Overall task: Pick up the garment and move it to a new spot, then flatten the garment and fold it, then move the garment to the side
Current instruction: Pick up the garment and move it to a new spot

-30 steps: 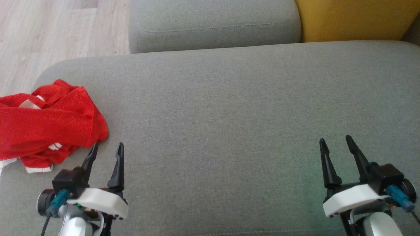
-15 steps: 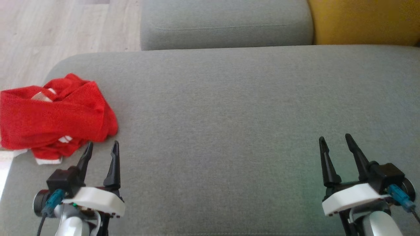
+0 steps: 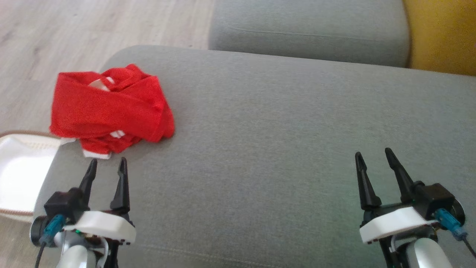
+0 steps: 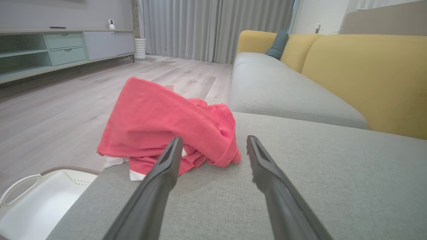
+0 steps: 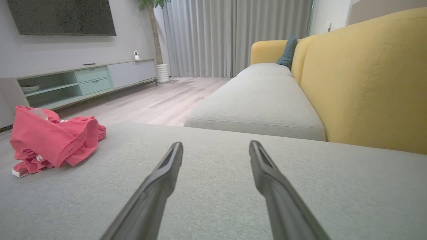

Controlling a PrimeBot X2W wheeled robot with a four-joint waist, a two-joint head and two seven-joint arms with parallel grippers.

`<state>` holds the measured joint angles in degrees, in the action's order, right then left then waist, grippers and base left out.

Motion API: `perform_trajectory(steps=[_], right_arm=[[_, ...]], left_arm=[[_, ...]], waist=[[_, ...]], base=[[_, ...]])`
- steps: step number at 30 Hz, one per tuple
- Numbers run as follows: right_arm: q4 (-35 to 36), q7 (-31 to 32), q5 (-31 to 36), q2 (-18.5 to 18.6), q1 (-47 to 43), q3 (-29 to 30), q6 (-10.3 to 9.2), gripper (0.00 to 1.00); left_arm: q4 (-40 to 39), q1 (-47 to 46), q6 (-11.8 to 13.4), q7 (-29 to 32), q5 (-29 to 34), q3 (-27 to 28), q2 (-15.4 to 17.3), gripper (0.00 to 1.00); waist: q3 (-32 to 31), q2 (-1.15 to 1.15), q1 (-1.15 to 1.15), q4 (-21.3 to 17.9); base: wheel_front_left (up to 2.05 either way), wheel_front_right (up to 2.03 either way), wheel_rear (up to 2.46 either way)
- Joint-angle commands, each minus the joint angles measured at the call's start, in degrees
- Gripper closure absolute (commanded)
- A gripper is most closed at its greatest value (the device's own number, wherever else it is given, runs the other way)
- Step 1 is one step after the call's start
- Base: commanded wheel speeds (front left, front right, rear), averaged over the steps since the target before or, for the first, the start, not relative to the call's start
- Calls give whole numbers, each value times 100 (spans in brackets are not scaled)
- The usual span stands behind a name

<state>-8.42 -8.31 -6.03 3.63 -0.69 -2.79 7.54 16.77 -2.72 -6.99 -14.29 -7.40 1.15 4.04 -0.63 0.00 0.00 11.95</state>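
Note:
The garment (image 3: 111, 106) is a crumpled red piece with white trim, heaped at the left end of the grey sofa seat (image 3: 282, 130); it also appears as the garment (image 4: 166, 126) and the garment (image 5: 53, 138). My left gripper (image 3: 106, 163) hovers open just in front of the heap, apart from it, with nothing between its fingers. Seen along its own fingers, the left gripper (image 4: 213, 141) points at the heap's right edge. My right gripper (image 3: 372, 154) stands open and empty over the right part of the seat, far from the cloth; the right gripper (image 5: 216, 146) faces bare cushion.
A white basket (image 3: 18, 175) stands on the wooden floor (image 3: 74, 33) beside the seat's left edge. A second grey cushion (image 3: 308, 31) lies beyond the seat, with a yellow backrest (image 3: 442, 37) at the right. A low TV cabinet (image 5: 83, 80) lines the far wall.
The head camera has turned left, so the whole picture has shifted right and the basket has come into view. Both grippers stay open; the left one sits slightly closer to the garment's front edge.

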Motion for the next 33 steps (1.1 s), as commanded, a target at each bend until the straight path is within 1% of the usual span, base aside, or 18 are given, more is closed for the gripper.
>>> perform_trajectory(steps=[1,8,14,28,33], right_arm=[[218,-4,-13,-3,196,-135,-5,0],[231,-13,-60,-29,210,-189,-5,0],[209,-28,-106,-45,209,-195,-5,0],[194,-24,-74,-61,243,-186,-5,0],[275,52,-47,-59,343,-239,-5,0]], left_arm=[[-209,-298,23,-71,-32,239,106,0],[-242,-268,13,-71,-57,319,119,0],[-248,-261,5,-71,-73,360,106,0],[-261,-325,-11,-71,-50,307,55,0],[-209,-506,-20,-71,-57,191,29,0]], waist=[[4,0,0,146],[12,0,0,406],[17,0,0,479],[101,0,0,494],[367,0,0,363]], base=[[0,0,0],[0,0,0],[0,0,0],[0,0,0],[0,0,0]])
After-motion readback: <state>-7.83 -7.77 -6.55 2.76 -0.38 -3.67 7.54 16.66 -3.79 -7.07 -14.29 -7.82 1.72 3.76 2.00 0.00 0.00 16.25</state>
